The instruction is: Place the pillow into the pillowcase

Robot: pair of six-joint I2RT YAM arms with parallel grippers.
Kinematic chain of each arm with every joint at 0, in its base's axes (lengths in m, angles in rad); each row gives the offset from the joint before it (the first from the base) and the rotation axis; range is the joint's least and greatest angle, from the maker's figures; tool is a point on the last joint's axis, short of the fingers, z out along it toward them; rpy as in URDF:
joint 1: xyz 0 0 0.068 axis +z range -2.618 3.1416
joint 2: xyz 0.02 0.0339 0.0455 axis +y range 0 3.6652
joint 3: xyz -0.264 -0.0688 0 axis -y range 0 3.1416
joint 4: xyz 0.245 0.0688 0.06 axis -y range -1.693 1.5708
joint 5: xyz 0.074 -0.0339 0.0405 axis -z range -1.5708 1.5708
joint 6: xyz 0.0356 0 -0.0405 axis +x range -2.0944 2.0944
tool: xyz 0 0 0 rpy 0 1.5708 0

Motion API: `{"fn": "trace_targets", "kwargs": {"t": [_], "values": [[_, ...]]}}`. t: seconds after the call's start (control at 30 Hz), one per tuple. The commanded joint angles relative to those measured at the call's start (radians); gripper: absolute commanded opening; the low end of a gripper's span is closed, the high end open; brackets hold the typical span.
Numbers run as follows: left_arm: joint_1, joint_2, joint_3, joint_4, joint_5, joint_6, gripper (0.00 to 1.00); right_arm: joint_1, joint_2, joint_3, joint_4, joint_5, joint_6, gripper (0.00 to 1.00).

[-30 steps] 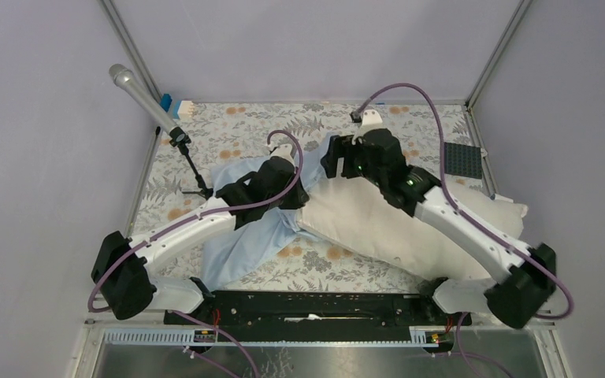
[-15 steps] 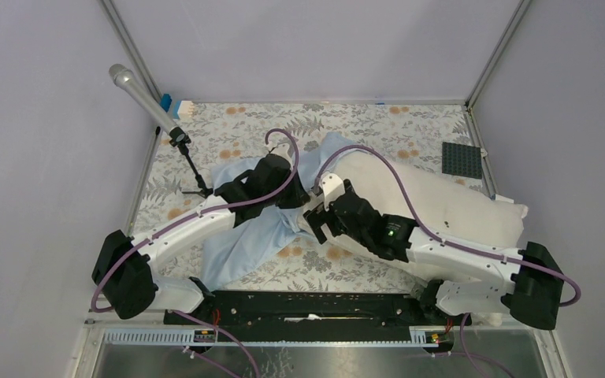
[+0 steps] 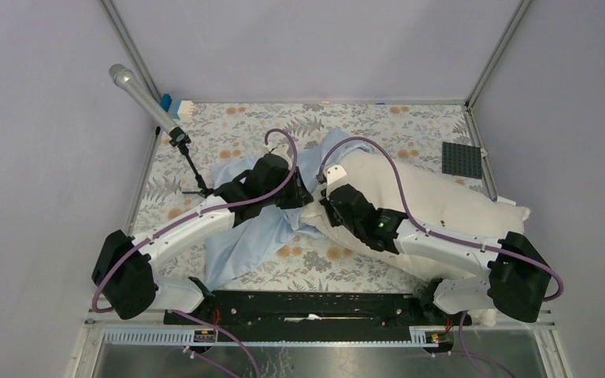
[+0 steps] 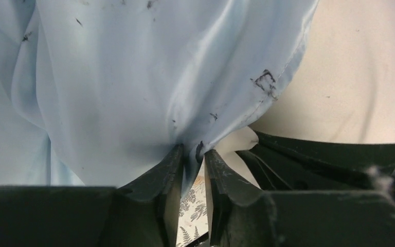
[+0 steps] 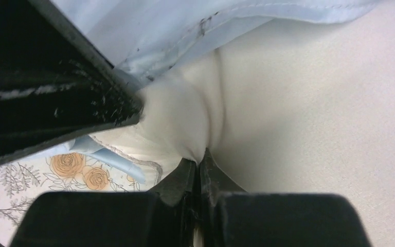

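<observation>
The cream pillow (image 3: 441,197) lies across the right half of the table. Its left end meets the mouth of the light-blue pillowcase (image 3: 244,240), which is spread out at centre left. My left gripper (image 4: 193,149) pinches a bunched edge of the pillowcase (image 4: 123,77), with its fingers a sliver apart and the pillow (image 4: 349,77) just to the right. My right gripper (image 5: 199,157) is shut on a fold of the pillow (image 5: 313,103), right under the pillowcase hem (image 5: 185,25). From above, the left gripper (image 3: 303,193) and right gripper (image 3: 324,197) almost touch.
A microphone (image 3: 138,90) on a small stand (image 3: 193,169) leans over the back left. A dark studded plate (image 3: 463,160) lies at the back right, and small blocks (image 3: 175,106) at the back left corner. The floral cloth (image 3: 228,126) covers the table between enclosure walls.
My right arm swung back from the far side of the pillow to its near-left corner and closed on the fabric. The left arm stayed put, and its fingers eased slightly.
</observation>
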Motion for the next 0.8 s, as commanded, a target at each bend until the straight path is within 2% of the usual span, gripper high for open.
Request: {"fn": "trace_targets", "kwargs": {"t": [0.0,0.1,0.2,0.37,0.43,0.6,0.67,0.77], "values": [[0.003,-0.036,-0.019,0.057,0.035,-0.006,0.28,-0.056,-0.017,-0.006,0.023,-0.065,0.072,0.0],[0.003,-0.045,-0.036,0.055,0.03,-0.006,0.41,-0.071,-0.02,-0.005,0.025,-0.108,0.1,0.0],[0.003,-0.063,-0.046,0.04,0.014,-0.006,0.49,-0.072,-0.028,-0.012,0.037,-0.134,0.123,0.0],[0.004,-0.1,-0.08,-0.025,-0.071,0.012,0.51,-0.074,-0.037,-0.008,0.037,-0.146,0.136,0.0],[0.004,-0.106,-0.101,-0.031,-0.09,0.018,0.47,-0.076,-0.039,-0.001,0.036,-0.154,0.136,0.0],[-0.003,-0.124,-0.116,-0.035,-0.09,0.014,0.18,-0.084,-0.039,0.017,0.03,-0.156,0.144,0.0],[-0.009,-0.134,-0.111,-0.039,-0.08,0.019,0.09,-0.092,-0.032,0.025,0.024,-0.156,0.151,0.0],[-0.022,-0.145,-0.104,-0.06,-0.079,0.032,0.04,-0.11,-0.021,0.042,0.008,-0.152,0.17,0.0]]}}
